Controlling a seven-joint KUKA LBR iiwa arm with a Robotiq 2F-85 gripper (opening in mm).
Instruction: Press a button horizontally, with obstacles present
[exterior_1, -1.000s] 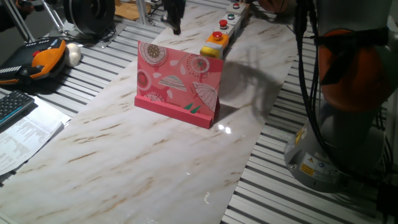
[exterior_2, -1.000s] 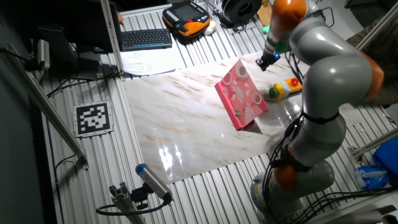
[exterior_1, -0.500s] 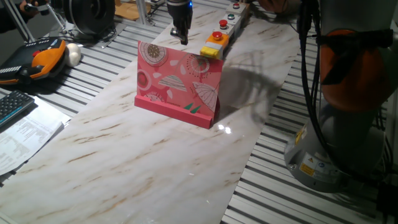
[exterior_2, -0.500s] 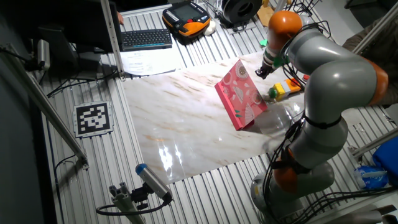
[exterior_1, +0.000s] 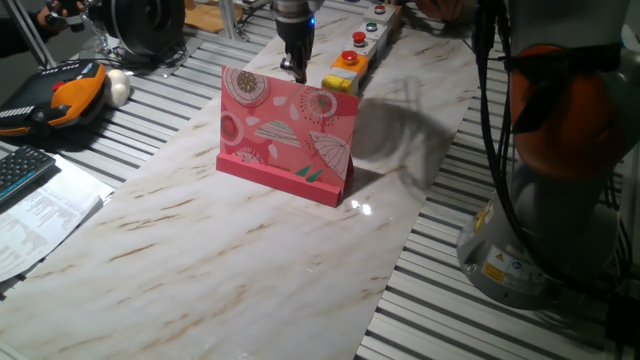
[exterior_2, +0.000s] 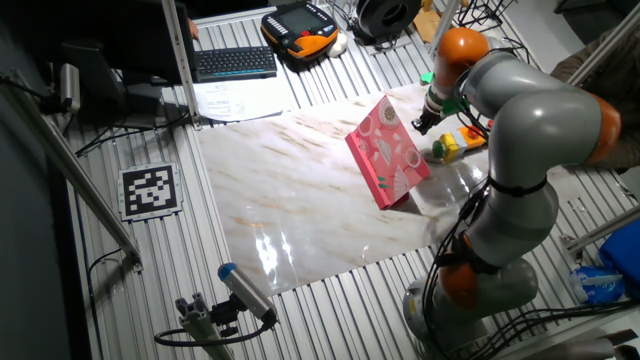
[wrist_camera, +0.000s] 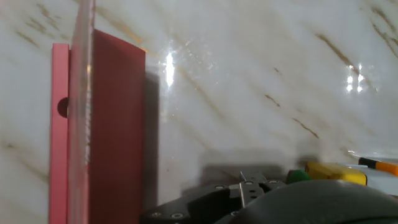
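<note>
While the upright rectangular pink board (exterior_1: 288, 133), printed with white and red circles, umbrellas and leaves, stands on its pink base lip near the middle of the white marble-patterned table top (exterior_1: 230, 260), the black two-finger gripper (exterior_1: 296, 68) is held just behind the board's top edge, pointing downward. In the other fixed view the gripper (exterior_2: 424, 122) is seen between the board (exterior_2: 390, 152) and the round red push button on its small yellow box housing (exterior_2: 447, 146), near the button but apart from it. In one fixed view the button (exterior_1: 345, 68) is found beyond the board, toward the far edge of the table top, at the near end of a grey strip (exterior_1: 372, 32) carrying smaller red and green buttons. The fingers are together, with nothing between them; the dark body of the hand is caught at the bottom of the hand view. In that view the board (wrist_camera: 99, 124) is seen edge-on at the left, with the yellow housing (wrist_camera: 336, 172) at the lower right. The grey and orange arm (exterior_2: 520, 120) is arched over the table's right side.
</note>
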